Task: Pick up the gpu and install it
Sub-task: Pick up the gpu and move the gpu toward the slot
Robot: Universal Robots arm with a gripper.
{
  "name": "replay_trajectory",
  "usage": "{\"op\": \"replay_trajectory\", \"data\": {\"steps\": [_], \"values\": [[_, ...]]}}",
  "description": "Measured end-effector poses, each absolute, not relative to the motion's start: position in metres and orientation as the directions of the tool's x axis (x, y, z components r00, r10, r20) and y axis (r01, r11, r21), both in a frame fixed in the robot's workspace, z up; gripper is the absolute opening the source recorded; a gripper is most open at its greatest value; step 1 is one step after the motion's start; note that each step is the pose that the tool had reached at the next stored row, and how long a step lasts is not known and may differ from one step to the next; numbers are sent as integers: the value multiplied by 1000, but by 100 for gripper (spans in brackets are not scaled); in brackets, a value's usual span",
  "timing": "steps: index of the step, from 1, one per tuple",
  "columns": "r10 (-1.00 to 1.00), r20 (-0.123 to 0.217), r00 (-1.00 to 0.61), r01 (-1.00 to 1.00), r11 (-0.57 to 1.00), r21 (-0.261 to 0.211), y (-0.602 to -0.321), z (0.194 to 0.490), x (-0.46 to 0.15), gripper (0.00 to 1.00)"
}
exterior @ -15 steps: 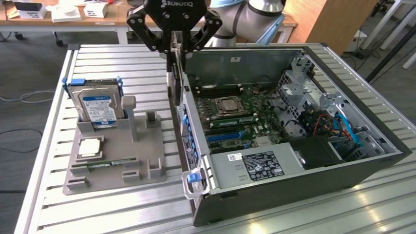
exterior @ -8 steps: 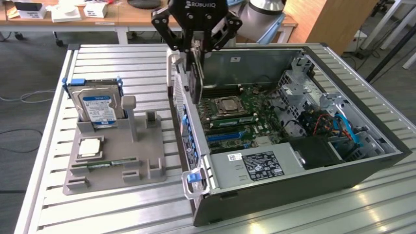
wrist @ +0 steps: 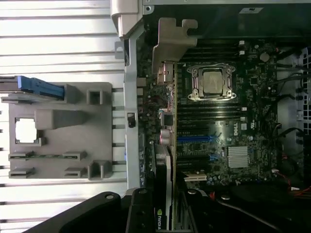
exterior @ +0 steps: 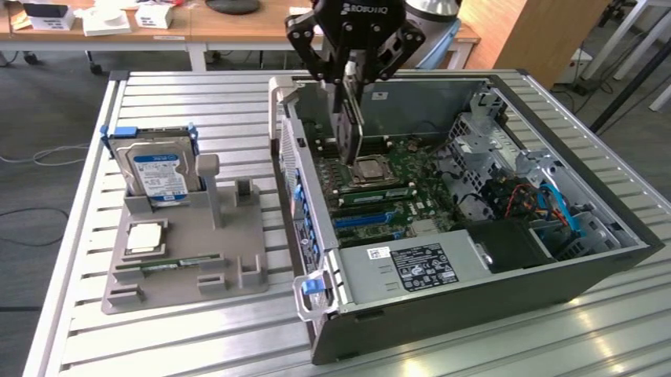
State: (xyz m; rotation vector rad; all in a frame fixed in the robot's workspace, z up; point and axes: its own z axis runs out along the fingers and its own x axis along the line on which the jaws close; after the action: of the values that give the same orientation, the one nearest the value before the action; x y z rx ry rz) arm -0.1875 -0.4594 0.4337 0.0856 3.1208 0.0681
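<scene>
My gripper (exterior: 351, 75) hangs over the far end of the open computer case (exterior: 587, 275), shut on the gpu (exterior: 347, 118). The gpu is a thin dark card that hangs edge-on below the fingers, over the case beside the wall with the rear slots. It is still high above the motherboard (exterior: 409, 200). In the wrist view the gpu (wrist: 165, 165) runs out from between the fingers (wrist: 141, 208), with its silvery bracket (wrist: 168, 43) at the far end. It does not touch the board.
A grey parts holder (exterior: 236, 243) lies on the slatted metal table (exterior: 94, 330) at the exterior view's left of the case. It carries a hard drive with a blue label (exterior: 157, 171), a processor (exterior: 144, 236) and a green memory stick (exterior: 168, 265). A power supply (exterior: 414, 267) fills the case's near end.
</scene>
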Motion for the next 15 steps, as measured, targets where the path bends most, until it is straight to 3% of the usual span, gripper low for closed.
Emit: {"op": "replay_trajectory", "data": {"steps": [15], "values": [[55, -17, -998, 54, 998, 44, -459, 434, -119, 27]]}}
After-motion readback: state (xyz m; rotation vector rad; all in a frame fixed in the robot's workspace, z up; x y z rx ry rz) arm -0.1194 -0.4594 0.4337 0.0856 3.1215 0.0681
